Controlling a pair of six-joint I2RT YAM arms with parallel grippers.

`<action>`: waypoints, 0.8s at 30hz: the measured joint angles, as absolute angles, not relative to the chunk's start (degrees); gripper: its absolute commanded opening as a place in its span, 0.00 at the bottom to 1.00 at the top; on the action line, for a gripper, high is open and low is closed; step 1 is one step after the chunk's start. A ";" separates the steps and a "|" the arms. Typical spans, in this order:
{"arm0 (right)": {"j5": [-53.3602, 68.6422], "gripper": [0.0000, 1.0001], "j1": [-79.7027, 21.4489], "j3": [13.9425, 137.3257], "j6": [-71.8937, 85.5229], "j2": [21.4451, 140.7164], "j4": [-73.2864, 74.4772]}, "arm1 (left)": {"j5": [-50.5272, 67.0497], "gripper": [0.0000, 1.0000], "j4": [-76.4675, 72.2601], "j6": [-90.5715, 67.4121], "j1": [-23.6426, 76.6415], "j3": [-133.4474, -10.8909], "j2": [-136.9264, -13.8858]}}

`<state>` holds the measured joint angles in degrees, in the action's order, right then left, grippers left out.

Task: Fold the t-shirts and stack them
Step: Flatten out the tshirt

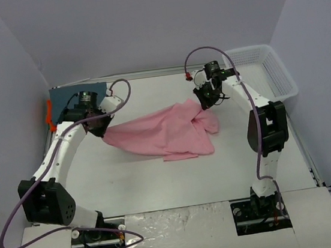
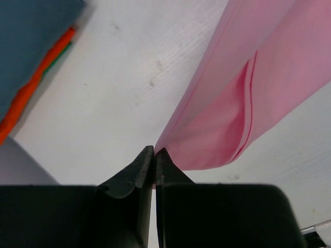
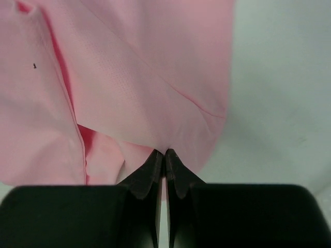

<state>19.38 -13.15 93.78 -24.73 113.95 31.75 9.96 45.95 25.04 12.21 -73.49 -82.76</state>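
The light pink t-shirt point(image 1: 166, 133) lies stretched and partly lifted across the middle of the table. My left gripper point(image 1: 104, 130) is shut on the shirt's left end; in the left wrist view the pink t-shirt point(image 2: 248, 98) runs away from my pinched left gripper point(image 2: 155, 151). At the shirt's upper right end my right gripper point(image 1: 202, 102) is shut on the cloth; the right wrist view has the pink t-shirt point(image 3: 129, 77) bunching at the closed right gripper point(image 3: 165, 152). A dark blue-grey t-shirt point(image 1: 76, 94) lies folded on an orange t-shirt point(image 1: 49, 116) at the back left.
A white mesh basket point(image 1: 264, 66) stands at the back right corner. The folded blue-grey t-shirt point(image 2: 28, 46) with the orange t-shirt's edge point(image 2: 36, 85) under it sits close to my left gripper. Walls enclose the table on three sides.
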 measured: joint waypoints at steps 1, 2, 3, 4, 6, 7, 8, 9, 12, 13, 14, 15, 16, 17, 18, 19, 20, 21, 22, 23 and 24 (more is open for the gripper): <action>19.05 0.00 -13.15 94.59 -24.73 113.06 32.16 | 10.00 0.02 46.54 25.15 11.09 -76.01 -82.81; 18.76 0.00 -13.15 95.35 -24.75 112.07 32.67 | 10.07 0.02 46.72 25.30 9.87 -78.19 -82.81; 18.50 0.00 -13.15 96.27 -24.75 110.89 33.21 | 10.20 0.02 46.89 25.36 8.69 -80.29 -82.78; 18.22 0.00 -13.15 97.30 -24.75 109.45 33.61 | 10.31 0.02 47.03 25.39 7.38 -82.56 -82.65; 17.98 0.00 -13.17 99.04 -24.82 106.48 34.09 | 10.52 0.03 47.18 25.45 4.93 -86.04 -82.00; 17.93 0.00 -13.17 99.79 -24.93 104.86 34.24 | 10.59 0.02 47.27 25.50 4.27 -86.83 -81.52; 17.91 0.00 -13.19 100.47 -24.99 103.15 34.44 | 10.74 0.02 47.68 25.56 3.49 -87.85 -80.82; 17.89 0.00 -13.26 101.08 -25.10 101.30 34.63 | 10.90 0.02 47.99 25.67 3.09 -88.53 -80.14; 17.52 0.00 -13.52 101.65 -25.65 96.38 35.24 | 11.49 0.02 49.28 26.39 2.72 -90.30 -77.34; 17.37 0.00 -13.54 101.65 -25.80 95.11 35.53 | 11.77 0.02 49.76 26.61 2.72 -90.54 -76.49; 17.34 0.00 -13.54 101.65 -25.91 93.97 35.86 | 12.08 0.02 50.17 26.72 2.74 -90.56 -75.64; 17.34 0.00 -13.54 101.62 -26.09 92.97 36.21 | 12.38 0.02 50.81 26.85 2.74 -90.56 -74.81; 17.37 0.00 -13.56 101.49 -26.26 92.18 36.42 | 12.64 0.02 51.24 26.89 2.74 -90.56 -74.17; 17.34 0.00 -13.56 100.90 -26.55 91.31 36.47 | 12.88 0.02 51.51 26.94 2.74 -90.52 -73.65; 17.30 0.00 -13.56 100.31 -26.76 90.63 36.77 | 13.19 0.02 51.75 26.96 2.76 -90.50 -73.17; 17.23 0.00 -13.56 99.77 -27.03 90.13 37.08 | 13.41 0.02 51.94 26.98 2.76 -90.48 -72.82; 17.12 0.00 -13.56 99.24 -27.33 89.69 37.47 | 13.56 0.02 52.21 27.00 2.76 -90.48 -72.53; 16.95 0.00 -13.56 98.91 -27.57 89.52 37.76 | 13.65 0.02 52.38 26.98 2.76 -90.48 -72.34; 16.64 0.00 -13.56 98.85 -27.75 89.49 38.04 | 13.74 0.02 52.53 26.98 2.76 -90.48 -72.25; 16.32 0.00 -13.56 98.85 -27.94 89.49 38.15 | 13.74 0.02 52.64 26.98 2.76 -90.48 -72.23; 16.10 0.00 -13.56 98.85 -28.03 89.49 38.15 | 13.74 0.02 52.69 26.94 2.79 -90.50 -72.27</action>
